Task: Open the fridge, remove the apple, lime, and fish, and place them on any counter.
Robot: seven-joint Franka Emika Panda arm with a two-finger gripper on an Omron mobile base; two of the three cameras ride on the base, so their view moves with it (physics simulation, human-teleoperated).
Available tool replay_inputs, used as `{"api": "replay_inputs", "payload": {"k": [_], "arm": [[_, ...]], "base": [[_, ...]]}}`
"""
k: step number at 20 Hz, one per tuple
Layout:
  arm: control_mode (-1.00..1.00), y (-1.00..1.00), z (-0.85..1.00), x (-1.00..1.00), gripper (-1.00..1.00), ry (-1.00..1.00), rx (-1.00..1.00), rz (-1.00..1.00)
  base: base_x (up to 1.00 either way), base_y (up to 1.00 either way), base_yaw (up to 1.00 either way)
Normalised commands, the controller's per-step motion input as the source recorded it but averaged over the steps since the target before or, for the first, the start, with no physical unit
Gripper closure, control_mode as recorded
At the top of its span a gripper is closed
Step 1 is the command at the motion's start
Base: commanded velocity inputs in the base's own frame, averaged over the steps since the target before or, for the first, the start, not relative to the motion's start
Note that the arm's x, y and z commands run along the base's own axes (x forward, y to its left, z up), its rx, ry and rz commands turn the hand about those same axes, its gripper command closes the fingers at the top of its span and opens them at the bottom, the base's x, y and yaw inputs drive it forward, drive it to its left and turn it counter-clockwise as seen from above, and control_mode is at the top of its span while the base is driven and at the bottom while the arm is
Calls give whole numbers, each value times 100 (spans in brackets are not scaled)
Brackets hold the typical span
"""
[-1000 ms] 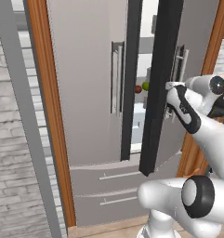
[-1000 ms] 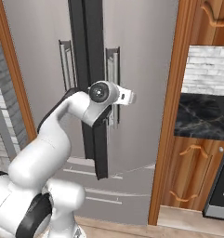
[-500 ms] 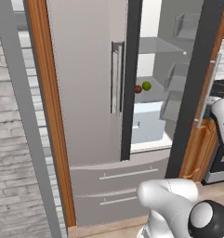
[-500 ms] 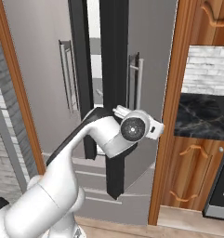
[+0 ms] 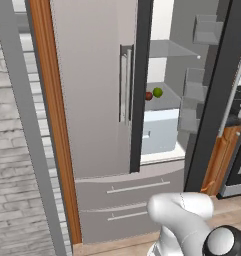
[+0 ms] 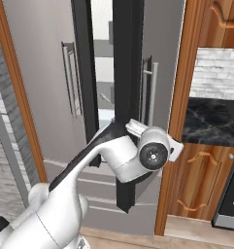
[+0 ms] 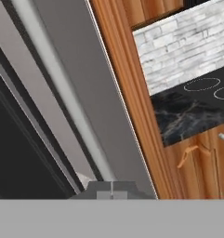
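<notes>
The fridge (image 5: 99,110) has its left door shut and its right door (image 5: 212,100) swung wide open. On a grey shelf inside lie the dark red apple (image 5: 148,95) and, touching its right side, the yellow-green lime (image 5: 158,92). The fish is hidden. My gripper (image 6: 174,149) sits low by the open door's outer face, below its bar handle (image 6: 153,92). The handle (image 7: 62,88) runs diagonally down to the hand; my fingertips are hidden, so their state is unclear. The black marble counter (image 6: 210,121) lies just right of the fridge.
A white bin (image 5: 161,131) sits under the fruit shelf, and grey door bins (image 5: 194,92) line the open door. A wooden side panel (image 6: 179,112) separates fridge and counter. A cooktop (image 7: 204,84) lies on the counter (image 7: 187,118). Two lower drawers (image 5: 127,200) are shut.
The right door has swung from ajar to wide open, and my arm went right and down with it. The shelf with apple and lime now shows fully.
</notes>
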Motion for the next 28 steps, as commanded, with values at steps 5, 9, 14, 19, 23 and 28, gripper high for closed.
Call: {"api": "replay_inputs", "payload": {"k": [5,9,14,19,23,28], "arm": [[-100,76,58,-59,100,5,-12,0],[-100,99,46,-42,100,26,-15,-9],[-100,90,22,-6,100,27,-12,-25],[-100,73,1,39,100,19,-9,-22],[-100,59,0,44,100,2,-9,-15],[-100,39,0,58,100,1,-8,-17]], "base": [[0,0,0],[0,0,0],[0,0,0],[0,0,0],[0,0,0],[0,0,0]]}}
